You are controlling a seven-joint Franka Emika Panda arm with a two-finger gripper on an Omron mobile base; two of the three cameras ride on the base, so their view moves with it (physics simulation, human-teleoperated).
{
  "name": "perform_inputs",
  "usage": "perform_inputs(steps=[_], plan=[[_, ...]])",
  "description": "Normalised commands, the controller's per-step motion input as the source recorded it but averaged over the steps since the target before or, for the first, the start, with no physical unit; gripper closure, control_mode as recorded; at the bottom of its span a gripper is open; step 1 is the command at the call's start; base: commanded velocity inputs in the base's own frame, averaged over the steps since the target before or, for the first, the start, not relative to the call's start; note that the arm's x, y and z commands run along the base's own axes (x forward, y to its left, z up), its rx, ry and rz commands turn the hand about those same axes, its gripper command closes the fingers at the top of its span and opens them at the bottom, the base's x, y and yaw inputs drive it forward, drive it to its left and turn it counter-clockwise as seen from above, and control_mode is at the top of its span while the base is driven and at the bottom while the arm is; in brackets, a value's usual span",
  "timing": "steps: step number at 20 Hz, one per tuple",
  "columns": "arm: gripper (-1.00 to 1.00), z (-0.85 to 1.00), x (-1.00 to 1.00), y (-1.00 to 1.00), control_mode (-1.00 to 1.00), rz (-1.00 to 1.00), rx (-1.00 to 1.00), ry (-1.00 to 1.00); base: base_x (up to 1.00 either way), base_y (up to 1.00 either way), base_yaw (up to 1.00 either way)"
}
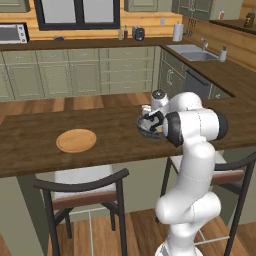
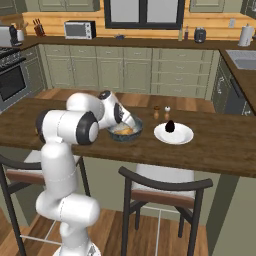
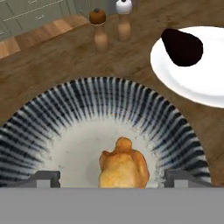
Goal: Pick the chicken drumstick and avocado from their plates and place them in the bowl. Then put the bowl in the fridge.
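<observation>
The arm bends low over the bowl [image 3: 109, 127], fingers [image 3: 46, 178] spread apart either side of the chicken drumstick [image 3: 123, 168] lying inside it. Avocado [image 3: 182, 47] sits on the white plate [image 3: 197, 83] just beside the bowl, two shakers beyond.

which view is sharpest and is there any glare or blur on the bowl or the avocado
Hand view: sharpest, bowl ribs crisp, drumstick evenly lit, no glare; avocado near-black with no surface detail on the white plate. Right base view: softer, avocado a small dark blob. Left base view: bowl mostly hidden by the arm, coarse.
</observation>
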Motion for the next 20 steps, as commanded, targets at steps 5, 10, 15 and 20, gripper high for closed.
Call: perform_inputs(steps=[5,10,15,20], plan=[[-1.00,0.86,0.32,-0.78,-1.00,-0.01,0.10,0.05,0.00,0.00,0.00],[-1.00,0.39,0.14,-1.00,-1.00,0.00,0.03,0.14,0.00,0.00,0.00],[-1.00,-0.01,0.01,-1.00,-1.00,0.04,-0.01,0.33,0.00,0.00,0.00],[-1.00,-0.48,0.20,-0.67,-1.00,0.22,-0.05,0.11,0.00,0.00,0.00]])
